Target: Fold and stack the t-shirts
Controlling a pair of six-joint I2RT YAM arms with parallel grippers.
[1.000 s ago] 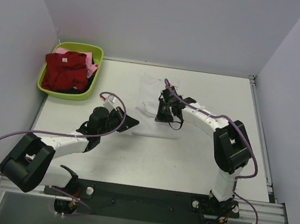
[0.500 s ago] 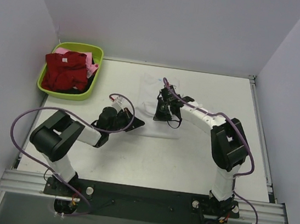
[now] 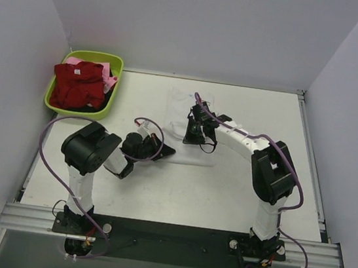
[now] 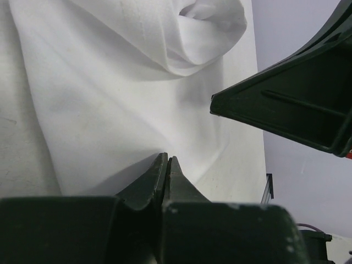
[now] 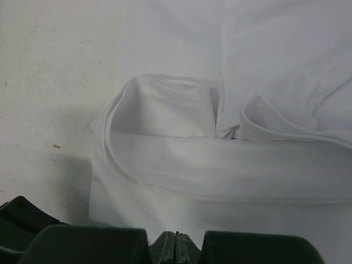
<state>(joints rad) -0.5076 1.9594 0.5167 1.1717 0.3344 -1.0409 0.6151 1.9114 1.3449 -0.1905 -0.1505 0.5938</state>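
One white t-shirt point(image 3: 180, 111) lies rumpled mid-bench, toward the far edge. It looks light, limp and thin, probably best pinched at a hem corner. Left claw point(image 3: 169, 151) and right claw point(image 3: 191, 137) are both pressed closed against it; whether they pinch cloth is unclear.

The white t-shirt point(image 3: 177, 110) lay rumpled and partly folded near the middle of the table point(image 3: 236, 201), toward twelve o'clock. The dark red t-shirt point(image 3: 76, 85) was bunched over the pink one point(image 3: 110, 84) in the green basin point(image 3: 82, 113) at ten o'clock.

Left end effector point(image 4: 166, 159) pinched closed, right end effector point(image 5: 176, 236) likewise
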